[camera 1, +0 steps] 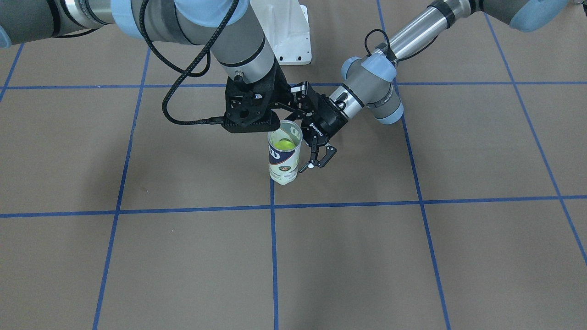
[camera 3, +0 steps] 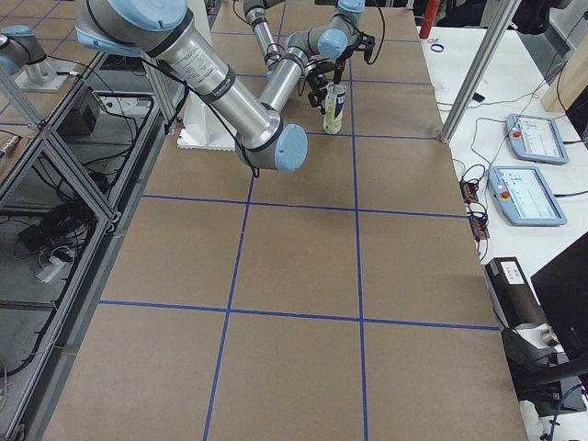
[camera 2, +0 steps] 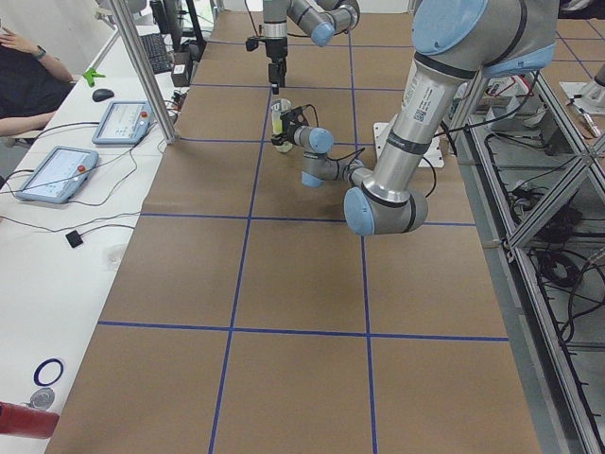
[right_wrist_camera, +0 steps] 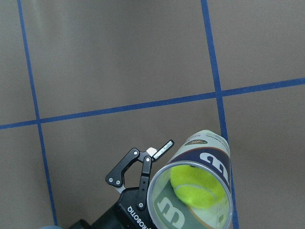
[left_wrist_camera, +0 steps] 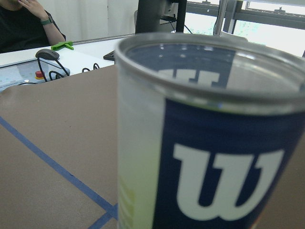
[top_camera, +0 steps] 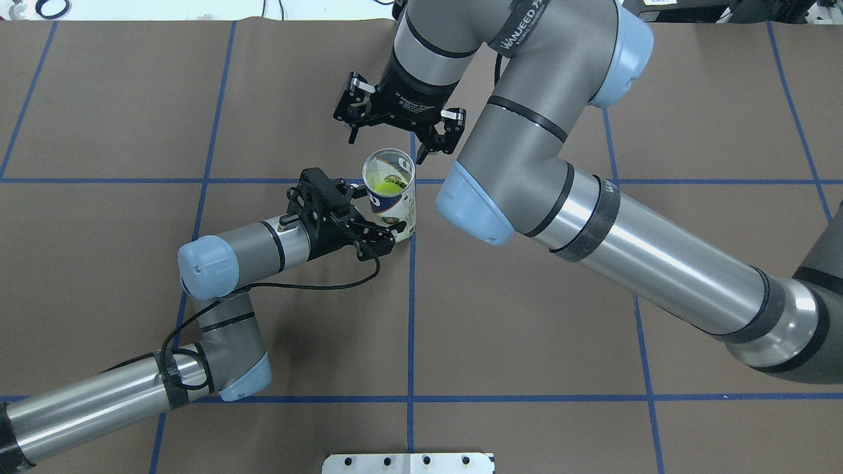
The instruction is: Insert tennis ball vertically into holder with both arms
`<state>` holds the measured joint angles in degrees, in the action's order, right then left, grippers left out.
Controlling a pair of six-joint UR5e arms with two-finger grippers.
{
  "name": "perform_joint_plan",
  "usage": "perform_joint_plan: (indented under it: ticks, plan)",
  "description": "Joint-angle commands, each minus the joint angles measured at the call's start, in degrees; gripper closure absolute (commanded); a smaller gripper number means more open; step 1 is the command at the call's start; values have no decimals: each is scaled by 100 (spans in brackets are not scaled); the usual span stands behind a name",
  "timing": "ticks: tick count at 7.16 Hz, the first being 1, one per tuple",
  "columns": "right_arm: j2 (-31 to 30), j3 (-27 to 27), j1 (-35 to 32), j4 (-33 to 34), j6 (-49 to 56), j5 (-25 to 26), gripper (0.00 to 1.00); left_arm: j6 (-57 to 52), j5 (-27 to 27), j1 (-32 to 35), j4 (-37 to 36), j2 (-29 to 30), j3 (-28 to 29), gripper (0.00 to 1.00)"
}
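One ball [camera 1: 284, 145] sits inside upright holder [camera 1: 284, 166]; right jaws hang wide above it, left jaws straddle its base, grip indeterminate.

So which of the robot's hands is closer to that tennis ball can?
Left. The left hand reaches in from the side, fingers straddling the can low down; whether they press it is unclear. The right hand hangs open above the can's rim, apart.
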<state>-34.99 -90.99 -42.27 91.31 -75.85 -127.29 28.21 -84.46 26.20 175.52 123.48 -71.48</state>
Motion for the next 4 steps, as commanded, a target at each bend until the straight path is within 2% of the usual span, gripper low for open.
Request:
perform_joint_plan:
  ticks: [1, 4]
  plan:
    - [1, -103, 0, 80, 0, -6, 2, 0, 0, 8, 0, 0, -15, 1]
    - [-34, -341, -18, 318, 17, -6, 1, 9, -70, 8, -9, -244, -242, 1]
